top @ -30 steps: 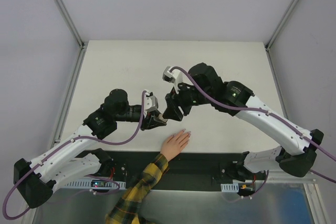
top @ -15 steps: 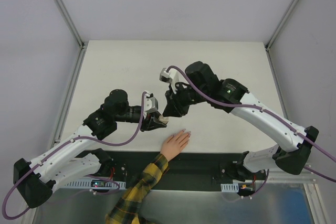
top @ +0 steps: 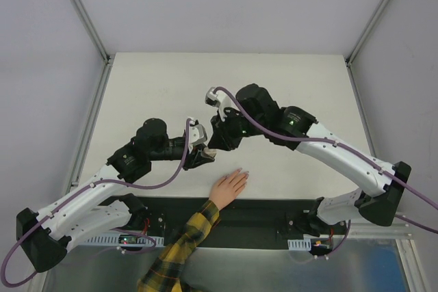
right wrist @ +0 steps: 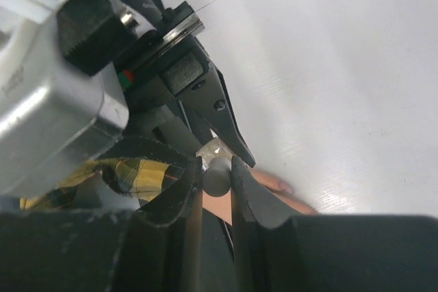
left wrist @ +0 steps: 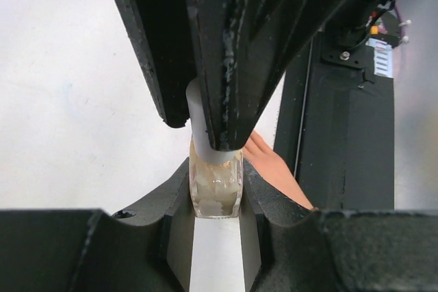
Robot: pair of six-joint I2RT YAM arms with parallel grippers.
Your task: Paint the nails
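Nails (top: 244, 173) near table (top: 287, 80) front edge

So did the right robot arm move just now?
Yes. Judged against the person's hand, which stayed put, the right arm swung a little left, toward the bottle that the left arm holds; its jaws grip the cap.

You have a flat white table (top: 287, 80) filling the middle of the top view, evenly lit with only soft shadows. Pale grey walls (top: 226, 5) close it in at the back and on both sides, with a slanted metal post (top: 82, 13) at each far corner. A black strip (top: 263, 211) runs along the near edge, with brushed metal (top: 369, 271) below it.
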